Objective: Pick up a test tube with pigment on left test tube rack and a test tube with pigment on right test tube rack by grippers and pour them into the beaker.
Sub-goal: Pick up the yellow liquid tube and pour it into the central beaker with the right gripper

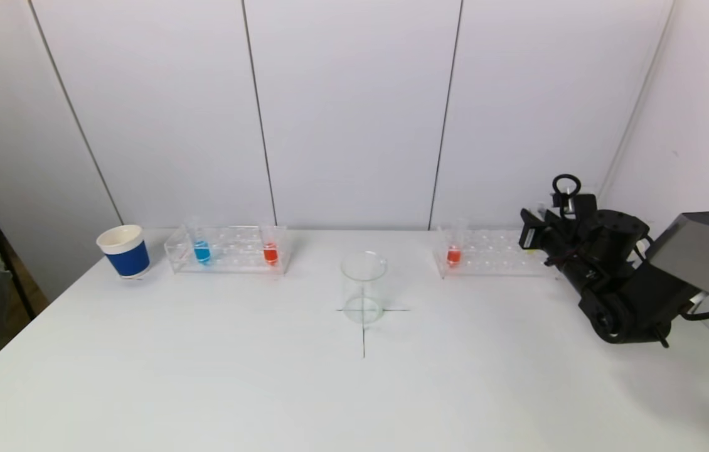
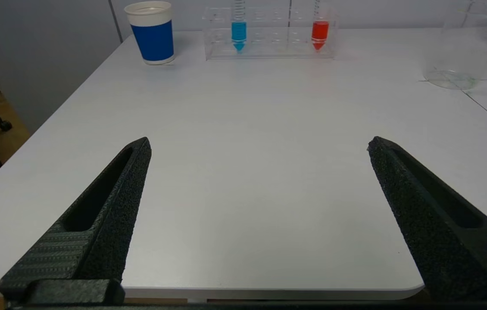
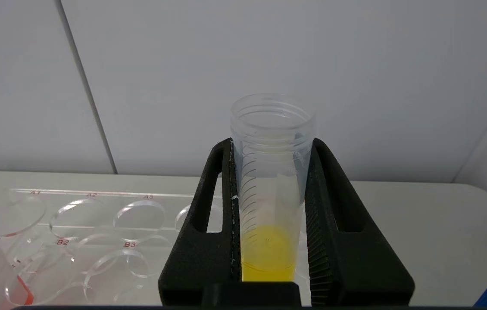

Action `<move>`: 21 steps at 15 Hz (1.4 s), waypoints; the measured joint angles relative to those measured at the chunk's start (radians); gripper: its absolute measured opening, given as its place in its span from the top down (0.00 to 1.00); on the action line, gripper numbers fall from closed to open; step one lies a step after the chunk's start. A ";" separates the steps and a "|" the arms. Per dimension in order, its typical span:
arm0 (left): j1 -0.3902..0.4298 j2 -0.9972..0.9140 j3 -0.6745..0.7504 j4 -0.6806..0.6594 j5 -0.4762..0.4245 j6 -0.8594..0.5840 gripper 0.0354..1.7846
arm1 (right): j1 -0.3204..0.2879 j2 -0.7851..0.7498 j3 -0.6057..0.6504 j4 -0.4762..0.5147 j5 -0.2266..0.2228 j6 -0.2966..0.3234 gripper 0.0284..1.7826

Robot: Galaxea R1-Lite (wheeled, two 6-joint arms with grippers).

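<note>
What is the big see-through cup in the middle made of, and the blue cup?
The beaker looks like clear glass or maybe clear plastic: you see the table's cross mark through it, and its rim shines. The blue cup looks like paper: matte blue wrap, white rolled rim, no shine.

The head camera looks down from above the near edge at the whole white table (image 1: 204, 376). The left wrist camera sits low at the near left, facing far. The right wrist camera hovers close over the clear acrylic right rack (image 3: 92, 206). All three show the table.
</note>
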 joint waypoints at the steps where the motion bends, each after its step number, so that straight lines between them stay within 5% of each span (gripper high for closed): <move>1: 0.000 0.000 0.000 0.001 0.000 0.000 0.01 | 0.000 -0.010 -0.005 0.007 0.001 -0.001 0.74; 11: 0.000 0.000 0.000 0.001 0.000 0.000 0.01 | -0.013 -0.098 -0.064 0.091 0.000 -0.017 0.74; 21: 0.000 0.000 0.000 0.001 0.000 0.000 0.01 | -0.007 -0.254 -0.159 0.303 0.015 -0.039 0.74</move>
